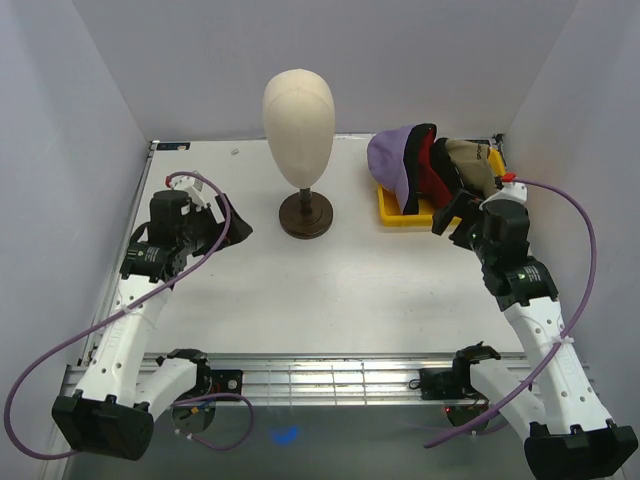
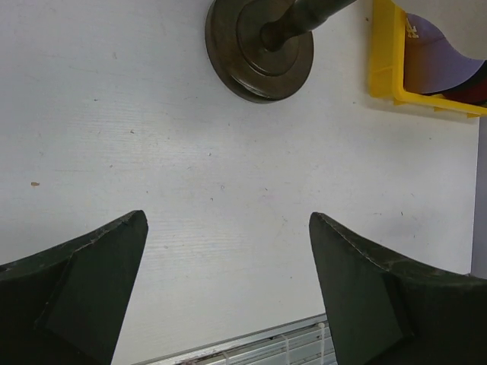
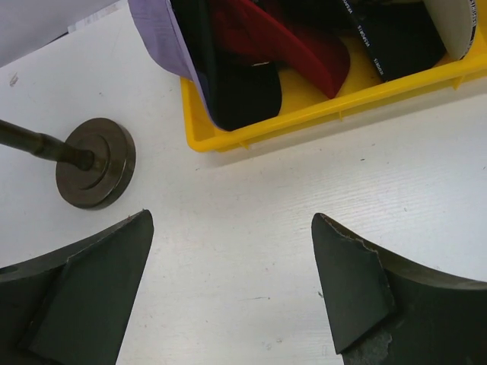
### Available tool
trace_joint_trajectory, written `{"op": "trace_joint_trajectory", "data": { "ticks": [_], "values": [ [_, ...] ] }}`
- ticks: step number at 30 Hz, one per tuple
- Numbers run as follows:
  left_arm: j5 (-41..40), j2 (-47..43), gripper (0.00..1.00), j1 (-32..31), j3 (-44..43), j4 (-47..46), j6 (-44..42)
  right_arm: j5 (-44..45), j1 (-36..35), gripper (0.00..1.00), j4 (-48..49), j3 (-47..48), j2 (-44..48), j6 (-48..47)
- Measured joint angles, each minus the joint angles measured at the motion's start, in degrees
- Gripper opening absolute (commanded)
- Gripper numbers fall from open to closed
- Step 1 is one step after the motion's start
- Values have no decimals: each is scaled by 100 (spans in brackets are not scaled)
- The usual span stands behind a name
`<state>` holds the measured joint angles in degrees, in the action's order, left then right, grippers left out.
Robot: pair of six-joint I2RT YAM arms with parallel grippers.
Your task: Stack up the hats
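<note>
Left end effector, right end effector agape; hats in bin

We see a lab test cell, white table boxed in by plain walls, left arm and right arm bolted to a metal rail, purple cables looping loose, mannequin head and yellow bin on it.

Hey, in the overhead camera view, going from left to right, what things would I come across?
The left claw → mannequin head → lavender hat → red hat. The right claw overlaps the hats, so it is left out.
</note>
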<state>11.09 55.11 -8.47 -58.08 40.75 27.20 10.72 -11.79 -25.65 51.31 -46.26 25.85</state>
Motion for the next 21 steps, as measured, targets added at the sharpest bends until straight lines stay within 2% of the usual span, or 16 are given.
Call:
{"op": "trace_joint_trajectory", "data": {
  "ticks": [6,10,12,13,14,16,21],
  "values": [
    [74,157,98,0,-2,0,-87,7,0,89,-166,304,-413,-138],
    [166,247,98,0,-4,-2,-85,31,39,91,-295,1156,-1261,-345],
    [210,289,98,0,-7,-7,-79,-90,205,98,-439,1790,-1812,-444],
    [236,310,98,0,-11,-7,-68,-240,420,100,-466,2188,-2138,-487],
    [264,332,98,0,-17,-9,-59,-426,691,95,-450,2553,-2446,-507],
    [317,387,98,0,-44,-50,-28,-708,1320,92,-431,3171,-2999,-518],
    [404,466,98,0,-70,-216,83,-876,2216,83,-557,4109,-4015,-516]
  ]
}}
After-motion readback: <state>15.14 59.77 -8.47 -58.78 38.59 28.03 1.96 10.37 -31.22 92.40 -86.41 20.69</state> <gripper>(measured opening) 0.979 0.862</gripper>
